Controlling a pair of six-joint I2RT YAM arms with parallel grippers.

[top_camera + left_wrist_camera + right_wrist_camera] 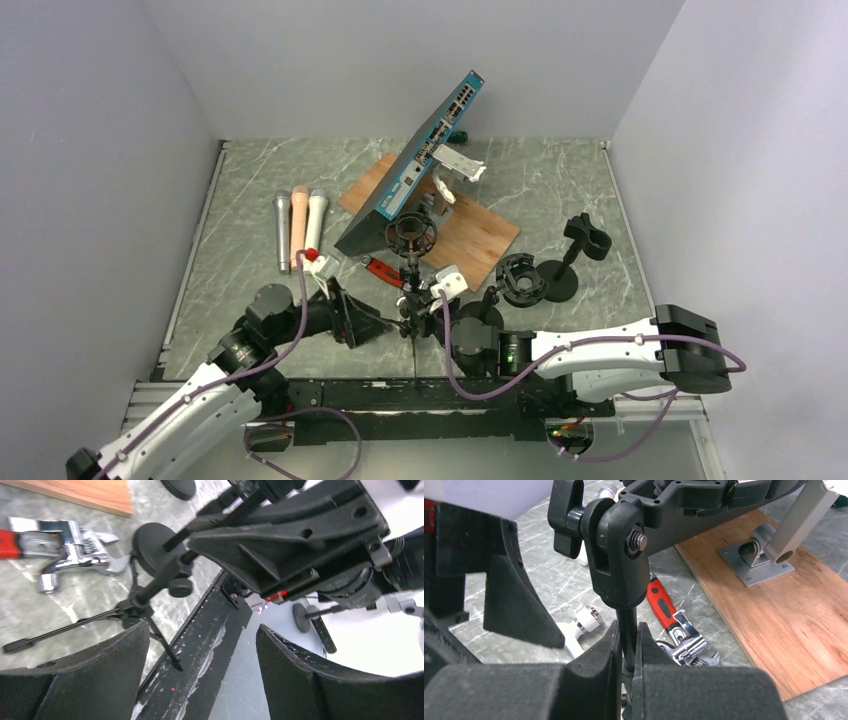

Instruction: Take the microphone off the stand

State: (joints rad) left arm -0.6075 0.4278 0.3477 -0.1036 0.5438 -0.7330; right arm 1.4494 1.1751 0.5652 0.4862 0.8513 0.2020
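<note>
Black pads (596, 665) of the right jaws are pressed on the thin pole (626, 625) of the tripod stand (412, 300), just under its swivel joint (616, 555). The left jaws stand wide and empty, with the stand's legs (65, 629) ahead of them. No microphone, I judge, sits in the shock mount (410, 235) above both, but it is hard to see. The bracing seems done.

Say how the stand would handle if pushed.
Probably top-heavy: the bulky mount sits high on a thin pole, so it may tip. Its thin legs look light, likely to slide on the table. The right gripper clamping the pole should steady it.
</note>
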